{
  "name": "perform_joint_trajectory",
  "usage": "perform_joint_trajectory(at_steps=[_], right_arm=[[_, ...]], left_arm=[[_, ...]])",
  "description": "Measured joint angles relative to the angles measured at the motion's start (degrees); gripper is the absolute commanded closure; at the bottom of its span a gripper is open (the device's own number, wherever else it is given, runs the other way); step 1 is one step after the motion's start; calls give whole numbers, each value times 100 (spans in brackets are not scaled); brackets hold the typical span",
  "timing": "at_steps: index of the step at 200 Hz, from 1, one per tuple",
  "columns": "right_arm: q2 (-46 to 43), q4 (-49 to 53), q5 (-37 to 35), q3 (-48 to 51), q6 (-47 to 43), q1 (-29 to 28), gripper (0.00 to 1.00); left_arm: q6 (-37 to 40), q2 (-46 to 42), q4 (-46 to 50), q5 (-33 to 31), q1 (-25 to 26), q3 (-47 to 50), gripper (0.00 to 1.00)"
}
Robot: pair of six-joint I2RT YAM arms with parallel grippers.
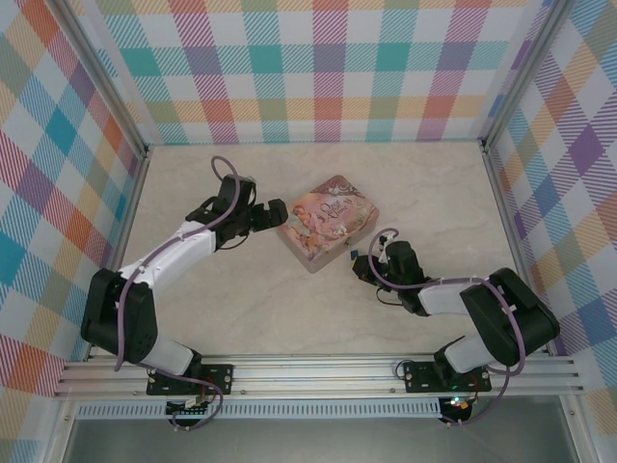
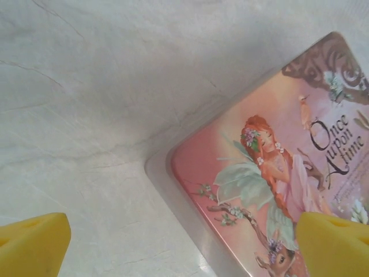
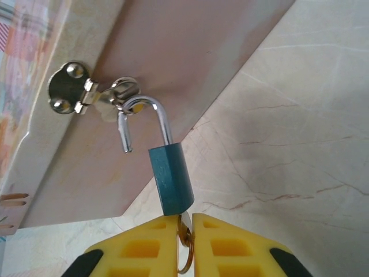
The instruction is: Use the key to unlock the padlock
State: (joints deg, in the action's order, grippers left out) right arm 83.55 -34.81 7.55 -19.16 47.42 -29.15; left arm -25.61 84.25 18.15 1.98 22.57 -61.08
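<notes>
Right wrist view: the padlock hangs from the hasp ring on the side wall of the pink tin, which sits mid-table. In the overhead view that wall is the tin's near right side. Note the shackle: its long leg sits in the teal body, while its short leg ends free in the air beside it. Judge the lock already sprung. The key enters the underside of the body, and your right pincer is still nearly together, but opening around it.

Left wrist view: your left pincer is spread wide above the tin's far left corner and the bare table, gripping nothing.

Step in hand: the end of the turn, with the unlocking apparently complete. The next move calls for drawing clear of the key without tugging the padlock sideways. If the lock is also to come off, swing the free leg out through the ring while your left pincer steadies the tin.
</notes>
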Motion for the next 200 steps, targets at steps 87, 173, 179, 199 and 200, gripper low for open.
perform_joint_trajectory(at_steps=[87,173,179,199,200], right_arm=[[-542,535,-90,153,-457,146,56],[385,-629,765,52,-525,487,54],[540,-765,848,17,-474,487,54],[999,-1263,1067,-122,-326,505,55],[1027,-1290,1073,-131,-326,507,55]], left_arm=[[125,-579,413,-205,0,-177,0],[122,-476,393,142,0,-367,0],[122,-396,380,140,0,-369,0],[122,-66,293,142,0,-372,0],[122,-42,289,144,0,-372,0]])
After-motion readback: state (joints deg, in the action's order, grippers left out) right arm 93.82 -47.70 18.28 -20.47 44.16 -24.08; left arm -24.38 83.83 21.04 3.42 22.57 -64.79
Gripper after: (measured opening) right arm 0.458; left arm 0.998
